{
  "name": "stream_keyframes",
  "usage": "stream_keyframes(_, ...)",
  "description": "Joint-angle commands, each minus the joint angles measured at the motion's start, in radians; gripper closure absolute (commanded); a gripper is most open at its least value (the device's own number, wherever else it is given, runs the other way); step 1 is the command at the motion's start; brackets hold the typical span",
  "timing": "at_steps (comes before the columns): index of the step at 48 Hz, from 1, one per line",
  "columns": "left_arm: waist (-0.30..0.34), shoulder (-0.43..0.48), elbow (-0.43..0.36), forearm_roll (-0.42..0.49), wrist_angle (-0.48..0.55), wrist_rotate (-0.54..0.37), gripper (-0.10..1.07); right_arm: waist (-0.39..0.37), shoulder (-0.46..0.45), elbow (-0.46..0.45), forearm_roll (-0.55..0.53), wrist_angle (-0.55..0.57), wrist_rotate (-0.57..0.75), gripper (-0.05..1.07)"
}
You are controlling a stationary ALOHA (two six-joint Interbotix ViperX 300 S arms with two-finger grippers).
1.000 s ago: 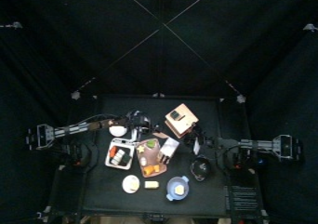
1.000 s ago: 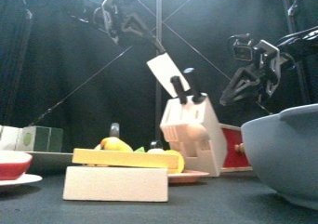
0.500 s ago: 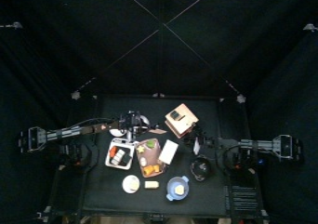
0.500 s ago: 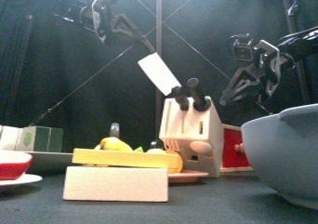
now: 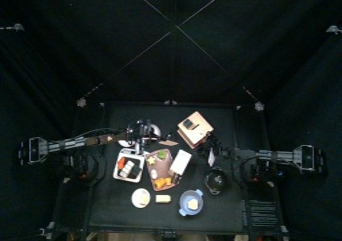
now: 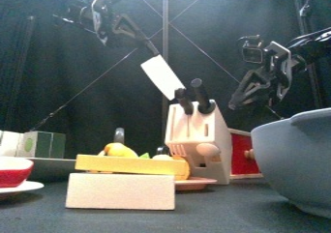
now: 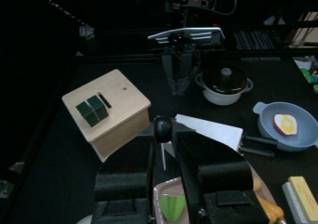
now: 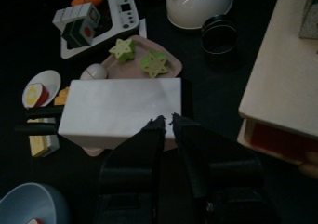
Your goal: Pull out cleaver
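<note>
The cleaver point(image 6: 162, 77) has a broad pale blade and hangs tilted in the air, up and to the left of the tan wooden block point(image 6: 195, 132), clear of its slots. My left gripper point(image 6: 132, 34) is shut on its black handle. In the left wrist view the blade point(image 7: 214, 132) juts out sideways from between my jaws, and a wooden box with a green cube on it stands beyond. Other dark handles still stick up from the block. My right gripper point(image 6: 265, 80) hangs shut and empty to the right of the block; in the top view it point(image 5: 218, 171) is right of the plates.
A large grey-blue bowl point(image 6: 300, 160) fills the front right. A yellow slab on a white block point(image 6: 123, 179) and a red toy on a white plate stand at the front left. A white pot point(image 7: 228, 86) lies nearby. The top of the knife block point(image 8: 125, 107) lies under my right gripper.
My left gripper has moved the cleaver a little leftward. The block, tilted before, has settled back upright. The right arm has not moved.
</note>
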Motion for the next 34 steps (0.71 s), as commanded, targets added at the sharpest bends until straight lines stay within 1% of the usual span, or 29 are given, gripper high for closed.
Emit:
stream_keyframes(1, -0.018, -0.029, 0.006, -0.008, -0.034, -0.002, 0.46, 0.012, 0.034, -0.037, 0.002, -0.017, -0.002, 0.43)
stream_keyframes(4, -0.034, -0.049, 0.026, -0.009, -0.06, -0.002, 0.46, 0.028, 0.081, -0.06, 0.0, -0.018, -0.002, 0.43)
stream_keyframes(11, -0.066, -0.098, 0.064, -0.009, -0.103, -0.002, 0.46, 0.02, 0.172, -0.115, 0.003, -0.005, 0.0, 0.43)
stream_keyframes(16, -0.081, -0.123, 0.092, -0.009, -0.118, -0.005, 0.46, 0.021, 0.218, -0.138, 0.003, 0.012, 0.0, 0.43)
stream_keyframes(24, -0.098, -0.143, 0.126, -0.017, -0.14, -0.008, 0.46, 0.028, 0.249, -0.143, 0.014, 0.058, 0.003, 0.43)
stream_keyframes(34, -0.121, -0.144, 0.14, -0.023, -0.169, -0.008, 0.46, 0.021, 0.261, -0.132, 0.058, 0.103, 0.0, 0.43)
